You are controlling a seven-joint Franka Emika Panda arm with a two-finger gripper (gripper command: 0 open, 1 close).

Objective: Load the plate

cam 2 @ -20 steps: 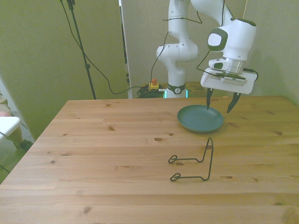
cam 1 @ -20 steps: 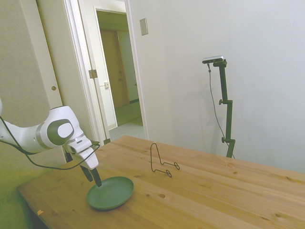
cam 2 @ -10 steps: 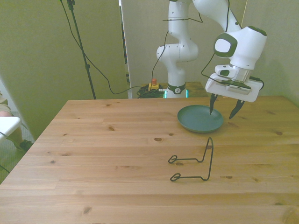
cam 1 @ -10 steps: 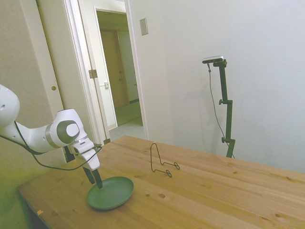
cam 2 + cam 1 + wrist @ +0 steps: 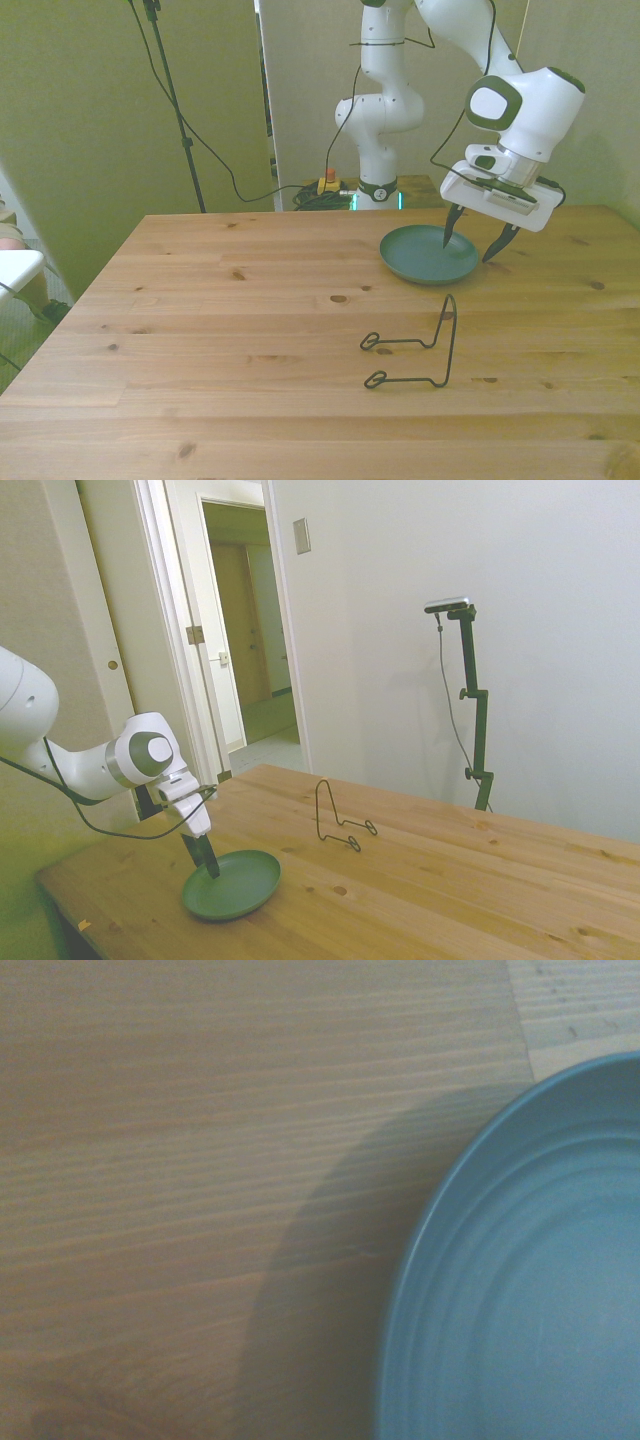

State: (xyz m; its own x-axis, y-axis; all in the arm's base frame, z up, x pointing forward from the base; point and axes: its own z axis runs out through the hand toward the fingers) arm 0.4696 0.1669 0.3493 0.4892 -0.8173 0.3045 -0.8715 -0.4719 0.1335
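The plate (image 5: 429, 254) is lying flat on the table (image 5: 250, 330), toward the far edge and on the front view's right; in the side view it is sitting at the near left corner (image 5: 232, 884). The wire stand (image 5: 415, 347) is standing well apart from it, nearer the camera in the front view, and is holding nothing. The gripper (image 5: 474, 242) is hanging tilted over the plate's right rim with its fingers spread wide and gripping nothing: one fingertip is pointing down inside the rim, the other outside it, so the jaws are straddling the edge. Whether either tip is touching the plate cannot be told from these views. The wrist view is showing the plate's curved rim (image 5: 520, 1290) and bare wood beside it. Judgement: the plate is looking rigid, matte and fairly light, probably ceramic or hard plastic, so possibly breakable if dropped and prone to sliding on the wood if nudged sideways. The low raised rim is the only graspable feature; pinching it between the fingers at the straddled spot seems the sensible hold, though the plate will likely be hanging and swinging from that single edge grip.
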